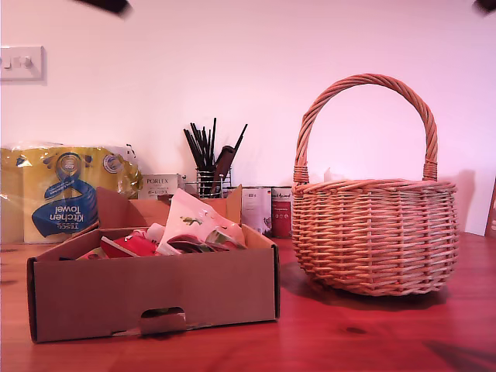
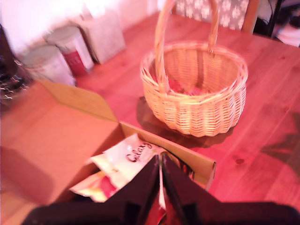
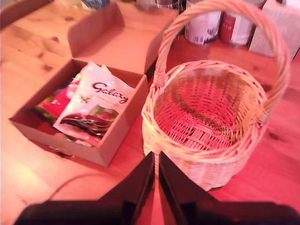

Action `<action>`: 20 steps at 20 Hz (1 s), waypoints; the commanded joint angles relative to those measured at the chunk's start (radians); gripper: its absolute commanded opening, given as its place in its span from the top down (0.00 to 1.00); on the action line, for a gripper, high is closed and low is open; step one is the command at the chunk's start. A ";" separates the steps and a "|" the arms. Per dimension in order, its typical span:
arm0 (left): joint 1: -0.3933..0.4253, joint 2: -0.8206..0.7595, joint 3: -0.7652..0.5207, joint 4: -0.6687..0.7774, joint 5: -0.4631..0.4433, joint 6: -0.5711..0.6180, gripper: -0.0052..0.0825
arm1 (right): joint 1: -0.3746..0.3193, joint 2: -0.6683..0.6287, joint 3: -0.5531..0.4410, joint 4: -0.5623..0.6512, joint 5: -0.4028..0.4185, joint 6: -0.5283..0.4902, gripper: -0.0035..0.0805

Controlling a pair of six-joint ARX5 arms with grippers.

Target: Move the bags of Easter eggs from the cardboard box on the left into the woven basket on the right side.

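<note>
— Cream-white, that Galaxy bag (image 2: 125, 161), lying on the other bags of Easter eggs (image 3: 70, 110) in the cardboard box (image 1: 155, 291). Where was my first hand (image 2: 160, 187)?

— Right over it, the bag's long axis running off toward ten o'clock in its wrist view. Fingers pressed together, holding nothing I could make out.

— And my second hand (image 3: 156, 180)?

— Over the near rim of the woven basket (image 3: 206, 122), also pinched to a slit, empty. The first looked the nearer one.

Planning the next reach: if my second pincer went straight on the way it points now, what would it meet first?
Probably the woven basket: my second pincer, fingers together, aims at its near wall or rim rather than the cardboard box beside it. Depth is unclear from this view.
</note>
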 commanded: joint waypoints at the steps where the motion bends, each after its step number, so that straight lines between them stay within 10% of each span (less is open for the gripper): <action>1: 0.034 -0.027 0.002 -0.050 0.001 0.028 0.97 | 0.004 -0.025 0.012 -0.029 -0.002 -0.004 0.97; 9: 0.102 0.008 0.002 -0.143 0.072 0.262 0.96 | 0.005 0.016 0.013 0.019 -0.035 -0.050 0.97; 14: 0.101 0.253 0.002 0.048 0.093 0.305 0.22 | 0.011 0.089 0.013 0.065 -0.088 -0.052 0.97; 20: 0.117 0.526 0.008 0.285 0.083 0.187 0.17 | 0.040 0.107 0.013 0.064 -0.089 -0.056 0.97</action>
